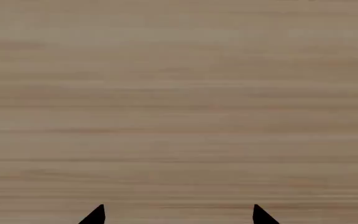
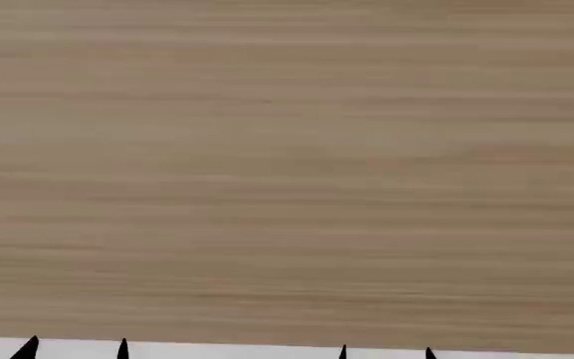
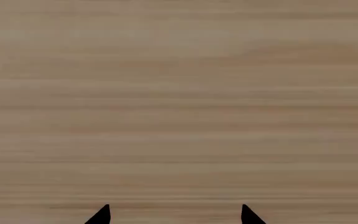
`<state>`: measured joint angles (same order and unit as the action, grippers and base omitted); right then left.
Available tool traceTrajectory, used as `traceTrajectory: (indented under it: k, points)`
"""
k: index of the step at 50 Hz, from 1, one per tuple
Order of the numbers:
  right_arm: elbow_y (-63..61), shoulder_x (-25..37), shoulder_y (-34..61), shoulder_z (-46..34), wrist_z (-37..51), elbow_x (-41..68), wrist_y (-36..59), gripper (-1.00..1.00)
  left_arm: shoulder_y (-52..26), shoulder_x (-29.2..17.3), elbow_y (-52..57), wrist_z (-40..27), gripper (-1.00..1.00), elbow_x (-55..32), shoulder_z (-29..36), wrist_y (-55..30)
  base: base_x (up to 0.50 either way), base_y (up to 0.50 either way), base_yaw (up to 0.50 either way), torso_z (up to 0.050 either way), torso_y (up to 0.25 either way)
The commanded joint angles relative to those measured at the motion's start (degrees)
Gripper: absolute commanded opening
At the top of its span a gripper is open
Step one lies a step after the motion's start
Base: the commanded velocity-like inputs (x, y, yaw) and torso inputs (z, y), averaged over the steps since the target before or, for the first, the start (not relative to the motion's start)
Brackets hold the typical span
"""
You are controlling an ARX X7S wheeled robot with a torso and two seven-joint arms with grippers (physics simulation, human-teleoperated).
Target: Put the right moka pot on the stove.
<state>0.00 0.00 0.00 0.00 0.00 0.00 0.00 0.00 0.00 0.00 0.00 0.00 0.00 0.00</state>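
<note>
- Neither moka pot nor stove is in any view; only a bare upright wooden panel (image 2: 287, 172).
- My left gripper (image 1: 177, 215) and right gripper (image 3: 175, 215) are spread, empty.
- By my judgement, everything remains undone.

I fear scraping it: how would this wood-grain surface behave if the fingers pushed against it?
The wood-grain surface looks flat and unbroken, so probably stiff, not yielding. Its even, smooth finish suggests the fingers would likely slide rather than catch.

Pale wood-grain upright panel fills every view — white strip (image 2: 267, 350) along its lower edge
</note>
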Motion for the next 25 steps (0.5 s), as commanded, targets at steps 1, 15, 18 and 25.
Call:
traceTrajectory:
  k: [1,15,18,25]
  points:
    - [0.0,0.54,0.0,-0.72,0.72,0.54,0.0,1.0,0.0,-0.57,0.0,-0.64,1.0,0.0,0.64,0.0,0.0,0.0,0.0,0.0,0.0]
    - [-0.05,2.8,0.02,-3.23,3.24,2.95,0.11,1.0,0.17,-2.8,-0.04,-2.8,1.0,-3.07,3.32,1.09,0.0,0.0,0.0,0.021,0.009]
    - [-0.15,3.1,0.09,-3.49,3.65,3.33,0.22,1.0,0.19,-3.12,0.11,-3.11,1.0,-3.47,3.66,1.01,0.0,0.0,0.0,0.028,0.014]
    - [0.24,3.71,0.14,-4.15,4.51,3.8,-0.24,1.0,0.11,-3.73,-0.27,-3.62,1.0,-4.3,4.35,1.46,0.0,0.0,0.0,0.031,0.019]
